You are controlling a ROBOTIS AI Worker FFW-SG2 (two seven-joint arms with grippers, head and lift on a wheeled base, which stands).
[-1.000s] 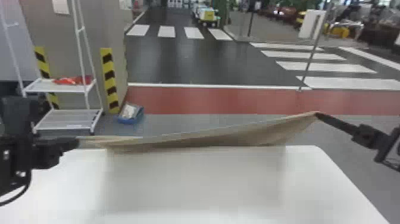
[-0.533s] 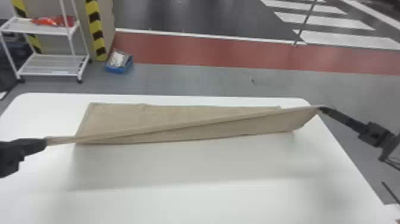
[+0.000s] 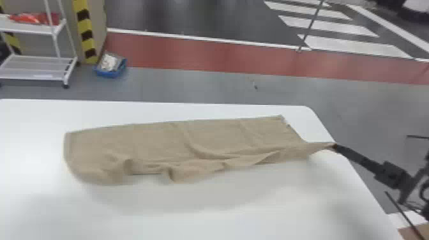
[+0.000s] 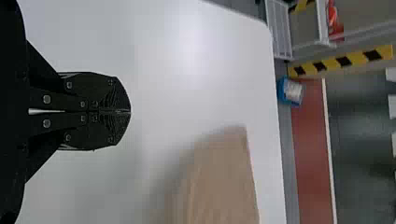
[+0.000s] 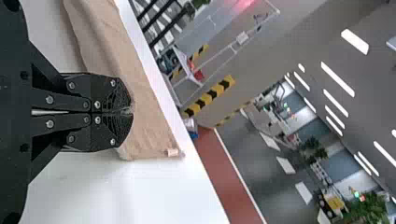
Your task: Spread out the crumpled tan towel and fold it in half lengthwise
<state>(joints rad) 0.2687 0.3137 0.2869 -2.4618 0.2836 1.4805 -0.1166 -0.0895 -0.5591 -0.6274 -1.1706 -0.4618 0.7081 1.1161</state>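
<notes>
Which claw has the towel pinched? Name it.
The right claw, shut on the tan towel at its near right corner; the left claw is shut but empty, over the table.

The right gripper point(image 3: 334, 146) pinches the towel point(image 5: 144, 121) at its closed fingertips. Just past them, the cloth runs along the table point(image 5: 149, 191), its tag point(image 5: 173, 152) near the grip; well beyond stand a shelf point(image 5: 191, 74) and striped post point(image 5: 208, 98).

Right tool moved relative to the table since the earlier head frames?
Yes, lower in the head view: the right tool was roughly level with the table's far right corner; now it's clearly below it.
</notes>
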